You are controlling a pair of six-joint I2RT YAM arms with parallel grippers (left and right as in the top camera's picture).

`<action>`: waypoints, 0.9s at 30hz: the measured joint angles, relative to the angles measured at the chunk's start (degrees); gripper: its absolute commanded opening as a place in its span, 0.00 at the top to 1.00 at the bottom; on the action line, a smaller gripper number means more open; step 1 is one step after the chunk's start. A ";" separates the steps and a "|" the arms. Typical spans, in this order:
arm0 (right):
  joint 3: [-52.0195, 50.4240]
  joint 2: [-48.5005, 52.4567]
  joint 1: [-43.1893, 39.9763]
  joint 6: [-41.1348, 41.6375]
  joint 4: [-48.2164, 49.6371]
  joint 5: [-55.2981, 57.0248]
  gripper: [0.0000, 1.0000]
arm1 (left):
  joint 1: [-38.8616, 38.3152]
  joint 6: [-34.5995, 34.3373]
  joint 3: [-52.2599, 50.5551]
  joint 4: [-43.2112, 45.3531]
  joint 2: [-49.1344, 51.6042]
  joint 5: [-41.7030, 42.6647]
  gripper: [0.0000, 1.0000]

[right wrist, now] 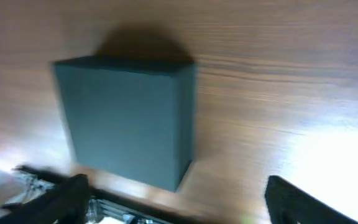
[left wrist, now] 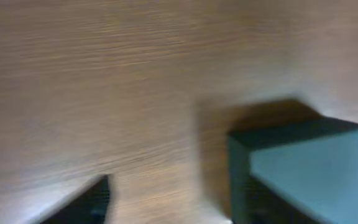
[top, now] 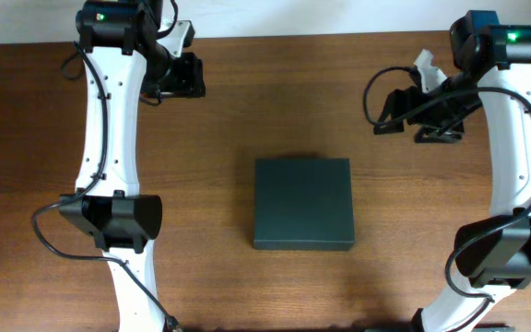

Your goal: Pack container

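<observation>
The closed dark container sits at the centre of the wooden table, the right gripper spread empty near the far right corner, the left gripper far left, also open and empty

Closed container on wooden table

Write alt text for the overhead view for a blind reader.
A closed dark container sits in the middle of the wooden table. The left gripper and right gripper hang near the far side, both apart from it.
</observation>
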 measured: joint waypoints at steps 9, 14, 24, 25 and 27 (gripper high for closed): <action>0.00 0.00 0.00 4.35 -0.31 15.93 0.01 | 0.04 -0.50 0.00 0.00 0.00 -10.54 0.01; 0.00 0.00 0.00 5.22 -0.31 24.09 0.01 | 0.07 -0.52 0.00 0.00 0.00 -18.05 0.01; 0.00 -0.02 0.00 5.40 -0.33 28.20 0.01 | 0.04 -0.50 0.00 0.00 0.00 -23.26 0.01; 0.00 -0.02 0.00 5.44 -0.33 27.78 0.01 | 0.04 -0.50 0.00 0.00 0.00 -23.41 0.01; 0.00 -0.13 0.00 5.46 -0.33 26.84 0.01 | 0.04 -0.50 0.00 0.00 0.00 -23.43 0.01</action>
